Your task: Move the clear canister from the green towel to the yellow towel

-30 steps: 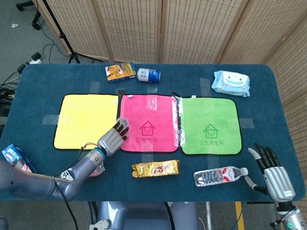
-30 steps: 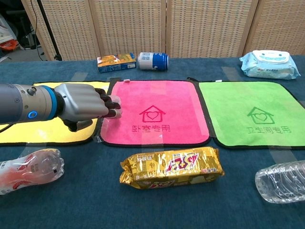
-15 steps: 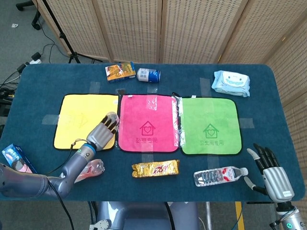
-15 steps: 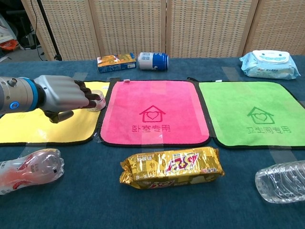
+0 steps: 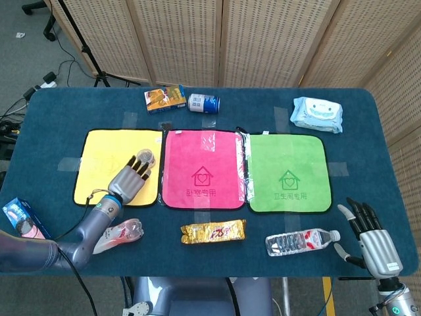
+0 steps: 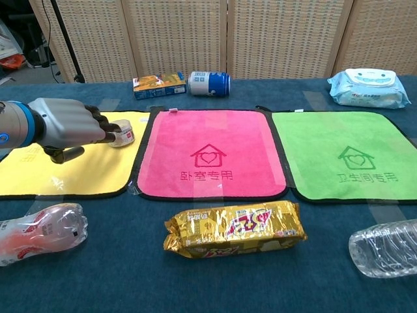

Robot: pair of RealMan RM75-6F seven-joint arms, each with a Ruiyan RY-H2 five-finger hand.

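Note:
The clear canister (image 5: 146, 157) (image 6: 122, 135), small with a white label, sits low over the right part of the yellow towel (image 5: 99, 164) (image 6: 65, 173). My left hand (image 5: 131, 176) (image 6: 65, 127) reaches in from the left, and its curled fingers (image 6: 104, 127) still hold the canister's near side. Nothing lies on the green towel (image 5: 287, 172) (image 6: 345, 156). At the table's front right corner my right hand (image 5: 371, 237) rests with fingers spread and holds nothing. The chest view does not show it.
A pink towel (image 5: 202, 169) lies between the two towels. Along the front are a crushed bottle (image 5: 118, 235), a gold snack pack (image 5: 214, 232) and a water bottle (image 5: 299, 241). At the back are an orange box (image 5: 163, 99), a blue can (image 5: 204, 103) and a wipes pack (image 5: 317, 113).
My left hand has carried the canister leftward, from the pink towel's left edge onto the yellow towel. More of the canister shows past the fingertips now. The right hand has barely moved.

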